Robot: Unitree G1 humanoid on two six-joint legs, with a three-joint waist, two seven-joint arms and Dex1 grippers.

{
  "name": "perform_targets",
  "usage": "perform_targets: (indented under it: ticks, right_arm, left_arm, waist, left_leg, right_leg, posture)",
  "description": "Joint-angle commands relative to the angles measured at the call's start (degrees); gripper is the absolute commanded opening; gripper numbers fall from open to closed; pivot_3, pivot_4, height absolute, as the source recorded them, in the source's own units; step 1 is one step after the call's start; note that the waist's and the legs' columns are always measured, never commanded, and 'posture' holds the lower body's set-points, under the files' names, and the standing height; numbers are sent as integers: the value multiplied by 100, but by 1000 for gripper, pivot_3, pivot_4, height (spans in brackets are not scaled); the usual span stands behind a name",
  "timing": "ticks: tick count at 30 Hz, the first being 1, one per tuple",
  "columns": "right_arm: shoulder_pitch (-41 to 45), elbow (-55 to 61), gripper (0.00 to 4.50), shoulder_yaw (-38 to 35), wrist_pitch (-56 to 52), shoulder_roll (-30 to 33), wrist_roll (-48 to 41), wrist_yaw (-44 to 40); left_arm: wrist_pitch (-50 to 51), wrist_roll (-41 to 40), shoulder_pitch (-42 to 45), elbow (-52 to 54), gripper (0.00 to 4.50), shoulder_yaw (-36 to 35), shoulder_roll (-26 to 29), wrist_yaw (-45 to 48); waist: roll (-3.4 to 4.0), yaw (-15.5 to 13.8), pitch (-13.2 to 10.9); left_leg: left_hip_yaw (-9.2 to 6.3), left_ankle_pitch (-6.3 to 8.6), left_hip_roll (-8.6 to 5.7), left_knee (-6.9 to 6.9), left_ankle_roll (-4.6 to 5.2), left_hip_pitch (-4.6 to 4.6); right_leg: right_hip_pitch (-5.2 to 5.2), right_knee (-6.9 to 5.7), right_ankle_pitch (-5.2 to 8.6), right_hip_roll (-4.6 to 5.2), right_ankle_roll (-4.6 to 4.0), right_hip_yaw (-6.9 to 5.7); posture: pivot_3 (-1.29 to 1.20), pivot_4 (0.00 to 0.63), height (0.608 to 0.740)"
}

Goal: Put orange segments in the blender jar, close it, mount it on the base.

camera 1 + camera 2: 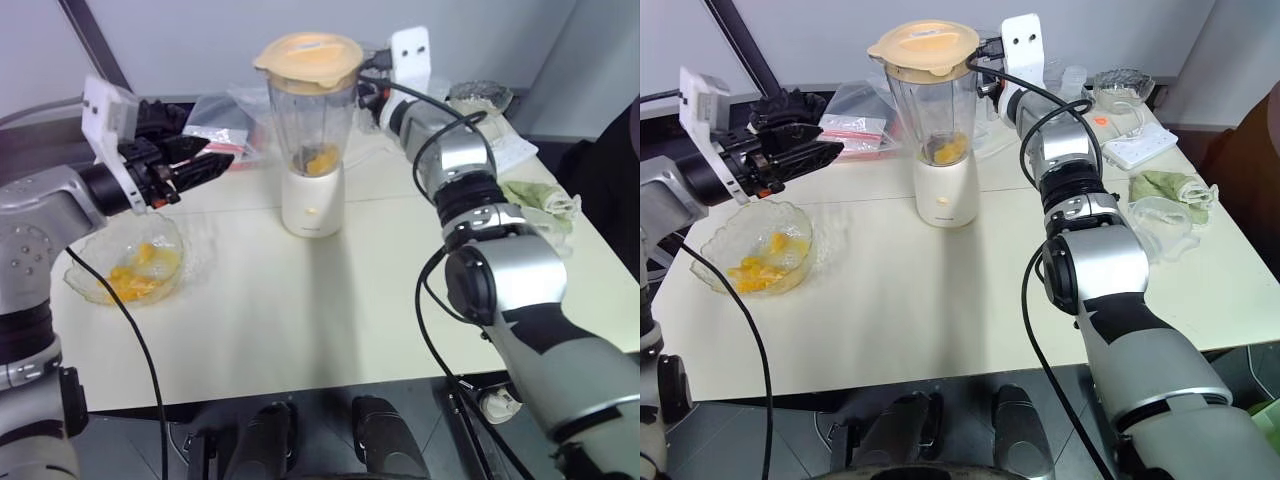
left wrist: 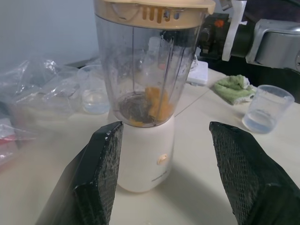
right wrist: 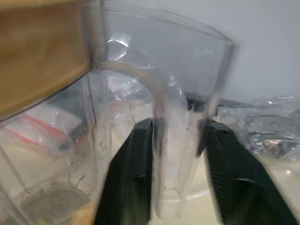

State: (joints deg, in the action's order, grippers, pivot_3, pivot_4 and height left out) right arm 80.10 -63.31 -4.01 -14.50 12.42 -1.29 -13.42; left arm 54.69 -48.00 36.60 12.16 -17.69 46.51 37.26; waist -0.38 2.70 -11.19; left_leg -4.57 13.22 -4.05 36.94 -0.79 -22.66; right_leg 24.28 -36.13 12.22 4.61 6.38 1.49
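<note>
Blender jar [image 1: 310,120] seated on base [image 1: 312,200], lid fitted. Right claw [image 3: 180,140] spread astride jar handle [image 3: 180,154], unclamped: straight withdrawal advised, jar left undisturbed. Left claw [image 2: 173,154] spread, empty.

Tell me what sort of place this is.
Probably a lab or test room set up as a makeshift kitchen: a plain cream table carries a blender jar on its base, a glass bowl of orange segments, and a power strip.
</note>
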Motion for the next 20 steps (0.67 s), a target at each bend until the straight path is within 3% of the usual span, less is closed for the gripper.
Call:
perform_targets:
  ticks: [1,3,4,10,16,20]
  right_arm:
    - [-125,173,3476,131,-144,75,134,-5]
    - [-237,385,4408,171,-242,111,168,15]
    - [-312,526,4490,197,-300,130,190,7]
    - [-1376,2546,4490,449,-1058,300,323,-165]
    - [-3360,5912,4490,544,-1935,681,119,-633]
    - [-5064,7840,4490,117,-1998,1098,-365,-1112]
  left_arm:
    - [-103,-2,107,60,3045,-79,46,34]
    - [-103,-9,105,57,3045,-77,48,45]
    - [-98,-22,106,52,3045,-83,44,52]
    - [-212,-106,174,40,3045,-162,-130,34]
    - [17,-280,38,199,3045,-16,-385,-59]
    - [77,66,-527,452,3045,388,-482,-297]
  waist:
    - [1,-4,-2]
    - [2,-2,-3]
    - [2,-2,-3]
    - [0,-15,-2]
    - [0,-53,-2]
    - [-1,-66,-1]
  left_leg:
    - [1,0,-1,0,0,-6]
    - [1,0,-1,0,0,-21]
    - [1,-1,-1,1,0,-41]
    - [0,-1,-1,-19,-3,-81]
    - [1,-1,-6,-21,-2,-83]
    - [1,1,-5,-22,0,-80]
  right_leg:
    - [5,1,0,1,0,1]
    - [21,1,0,2,0,1]
    - [40,1,-1,2,1,1]
    - [90,4,-2,4,1,1]
    - [90,7,-1,9,1,1]
    - [81,13,0,10,3,0]
  posture:
    - [0,150,740]
    - [0,150,740]
    - [0,150,740]
    - [0,150,740]
    - [0,150,740]
    - [0,150,740]
